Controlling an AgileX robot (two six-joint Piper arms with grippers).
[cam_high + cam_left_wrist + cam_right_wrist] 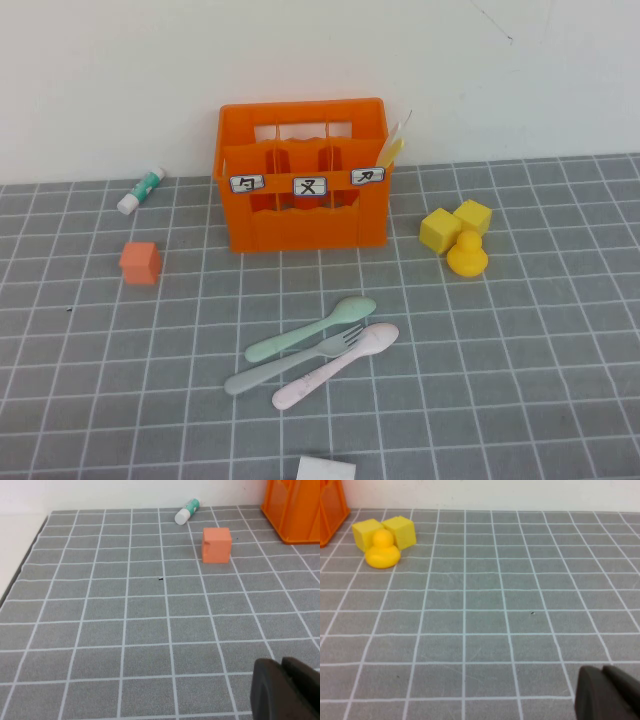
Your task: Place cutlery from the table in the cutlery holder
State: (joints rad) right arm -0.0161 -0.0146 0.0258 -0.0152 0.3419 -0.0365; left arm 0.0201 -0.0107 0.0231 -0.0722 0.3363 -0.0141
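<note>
- Left gripper (287,690) and right gripper (607,692): only a dark corner of each shows, well above the table (520,340); both shut on nothing.
- White object (326,468), cut off at the near edge.
- Pink spoon (338,365), fork (295,362) and green spoon (312,329) lie side by side, smooth plastic.
- Holder (303,175) stands behind them, sticks (392,146) in its right end.

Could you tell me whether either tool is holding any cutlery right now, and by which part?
Nothing is held: the mint-green spoon, fork and pink spoon lie on the table, with both tools away from them.
</note>
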